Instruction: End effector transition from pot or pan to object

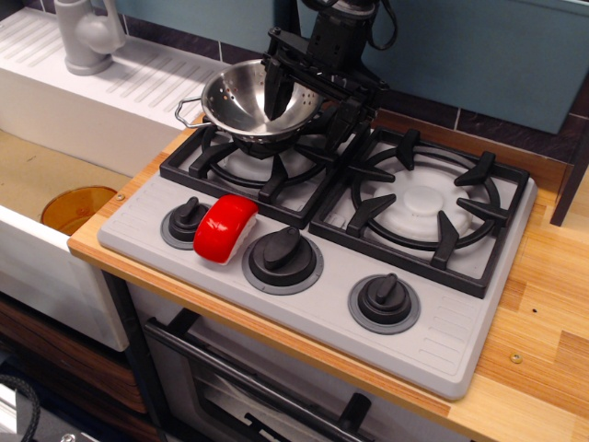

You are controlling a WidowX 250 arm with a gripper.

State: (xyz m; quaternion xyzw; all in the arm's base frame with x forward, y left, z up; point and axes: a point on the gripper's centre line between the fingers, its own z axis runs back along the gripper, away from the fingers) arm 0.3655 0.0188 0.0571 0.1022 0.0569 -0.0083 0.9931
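The steel colander [241,99] sits slightly tilted on the left burner grate [262,166] at the back. My black gripper [313,101] hangs over its right rim, with one finger [276,89] inside the bowl and the other outside. The jaws stand wide apart, so the gripper is open and straddles the rim without clamping it. The glossy red block with a white underside [224,227] lies on the grey stove panel [433,354], between the left knob [187,221] and the middle knob [282,254]. It is well in front of the gripper and to its left.
The right burner grate [425,203] and a third knob [385,299] lie to the right. A white sink with a grey faucet [87,37] and an orange disc [78,207] is at the left. The wooden counter [543,368] surrounds the stove, with an oven door [258,396] below.
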